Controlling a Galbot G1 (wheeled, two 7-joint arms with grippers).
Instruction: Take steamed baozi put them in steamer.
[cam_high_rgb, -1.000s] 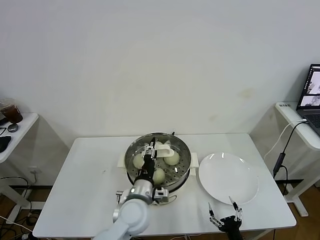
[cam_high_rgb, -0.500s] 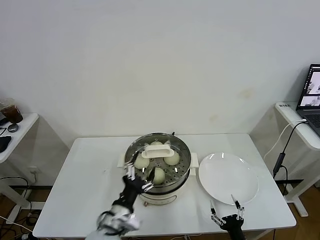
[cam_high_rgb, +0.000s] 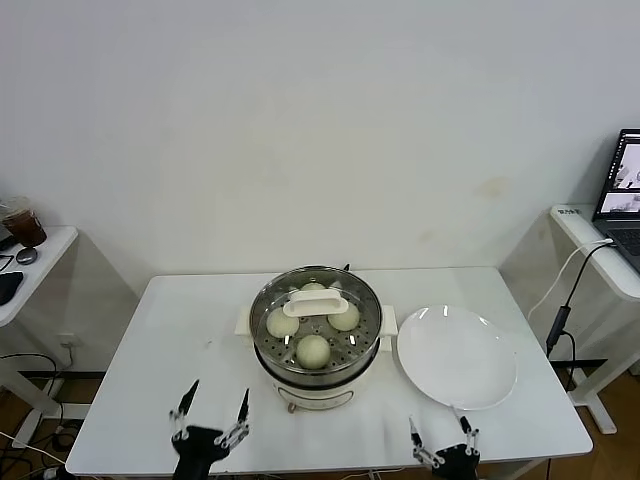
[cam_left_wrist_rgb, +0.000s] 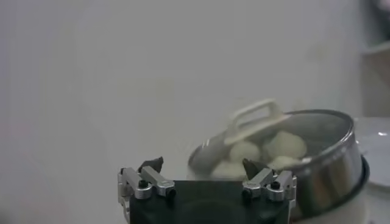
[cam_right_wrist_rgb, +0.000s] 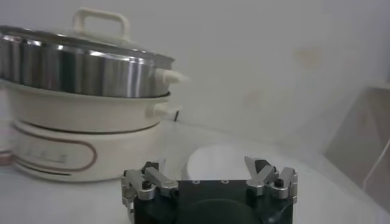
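- No brand or label you can read anywhere: the steamer (cam_high_rgb: 316, 340) base has only an oval outline with small, blurred lettering on its front in the right wrist view, and the laptop (cam_high_rgb: 622, 195) screen at far right is too small to make out.
- Your left gripper (cam_high_rgb: 211, 415) is held high at the near table edge, left of the steamer, fingers pointing up and spread wide, nothing between them.
- Left wrist view shows the same: both fingertips (cam_left_wrist_rgb: 150, 165) stand well apart, w/ the steamer beyond them and not touching.
- Your right gripper (cam_high_rgb: 439, 440) is at the near table edge too, just in front of the plate (cam_high_rgb: 457, 357), fingers up, fully spread, holding nothing.
- Right wrist view: its fingers are apart, w/ the steamer to one side and the plate rim ahead.
- Steamed baozi (cam_high_rgb: 313, 350) are in the steamer on the perforated tray; you can see four, one nearest the robot, two at mid, one at the back partly hidden.
- Glass lid w/ white handle (cam_high_rgb: 316, 303) sits on top of the steamer; in the left wrist view it looks tilted.
- Steamer stands at the middle of the white table (cam_high_rgb: 150, 380); the plate is just beside it on the robot's right, bare.
- A drink cup (cam_high_rgb: 22, 222) sits on a side table far left.
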